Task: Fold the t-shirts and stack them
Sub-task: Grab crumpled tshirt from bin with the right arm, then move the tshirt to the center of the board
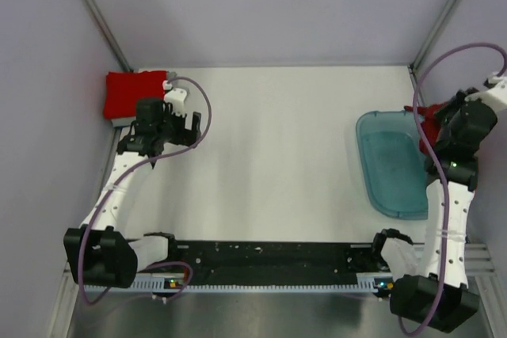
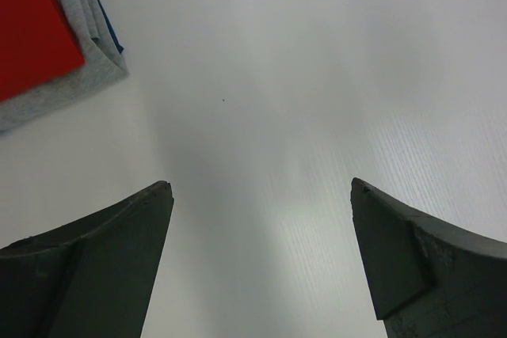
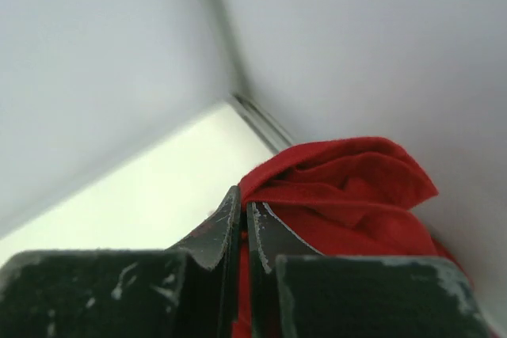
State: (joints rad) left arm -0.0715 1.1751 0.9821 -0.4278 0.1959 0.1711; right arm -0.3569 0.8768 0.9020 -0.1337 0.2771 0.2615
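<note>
A bright red folded t-shirt (image 1: 131, 93) lies on a grey folded one (image 2: 79, 77) in the table's far left corner; the left wrist view shows the red one (image 2: 32, 29) at its upper left. My left gripper (image 1: 190, 128) hovers just right of that stack, open (image 2: 261, 187), with bare table between its fingers. At the far right a crumpled dark red t-shirt (image 1: 424, 116) hangs beside the tub. My right gripper (image 1: 434, 128) is shut on its cloth (image 3: 348, 187); the jaws (image 3: 244, 195) pinch a fold of red fabric.
A translucent teal tub (image 1: 392, 164) sits at the right side of the white table (image 1: 277, 156). Grey walls and metal frame posts (image 1: 99, 13) enclose the table on three sides. A bit of blue (image 2: 111, 33) peeks from the grey shirt's edge.
</note>
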